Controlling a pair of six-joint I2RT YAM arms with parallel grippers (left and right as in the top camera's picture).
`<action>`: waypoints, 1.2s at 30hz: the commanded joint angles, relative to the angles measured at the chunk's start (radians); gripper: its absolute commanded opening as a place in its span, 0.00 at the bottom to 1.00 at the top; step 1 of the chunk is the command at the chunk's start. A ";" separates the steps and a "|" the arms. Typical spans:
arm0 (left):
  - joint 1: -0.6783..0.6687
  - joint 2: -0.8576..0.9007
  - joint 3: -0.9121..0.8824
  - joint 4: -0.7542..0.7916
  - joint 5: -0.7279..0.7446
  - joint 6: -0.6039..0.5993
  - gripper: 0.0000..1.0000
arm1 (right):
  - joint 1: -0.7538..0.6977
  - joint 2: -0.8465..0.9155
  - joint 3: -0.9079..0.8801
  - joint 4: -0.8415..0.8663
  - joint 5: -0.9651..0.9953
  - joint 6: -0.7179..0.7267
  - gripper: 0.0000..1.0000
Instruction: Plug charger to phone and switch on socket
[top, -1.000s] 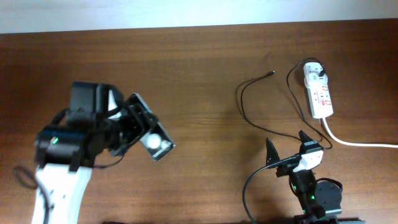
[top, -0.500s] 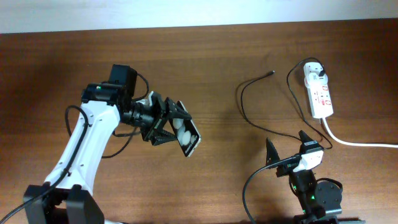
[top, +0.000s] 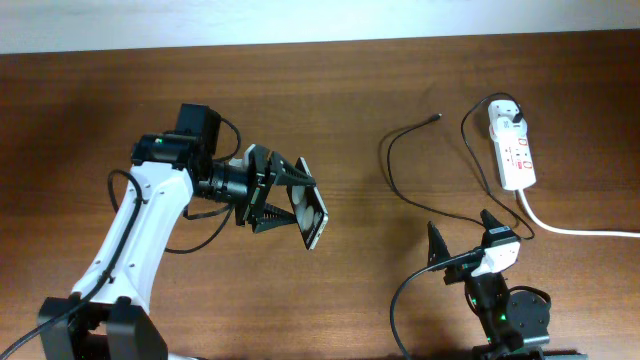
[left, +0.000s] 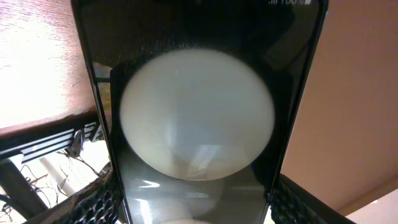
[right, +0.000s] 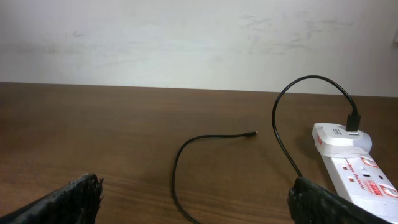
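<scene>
I hold the phone (left: 196, 118) between my fingers (left: 303, 202), one pad against each long edge. Its glossy black screen shows a big white round shape, small white lettering at top.

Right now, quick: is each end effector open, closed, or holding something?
Left end effector: holding the phone.
Right end effector: open, holding nothing.

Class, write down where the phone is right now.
Overhead view: the phone is gripped by the left gripper, left of centre, far from the socket at the right.
</scene>
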 joint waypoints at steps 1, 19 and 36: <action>0.000 -0.003 0.001 0.002 0.055 0.021 0.59 | 0.008 -0.008 -0.005 -0.007 0.004 0.003 0.99; 0.000 -0.003 0.001 -0.018 0.010 0.084 0.59 | 0.008 -0.008 -0.005 -0.007 0.005 0.003 0.99; 0.000 -0.003 0.001 -0.059 -0.010 0.160 0.61 | 0.008 -0.008 -0.005 0.003 -0.134 0.117 0.99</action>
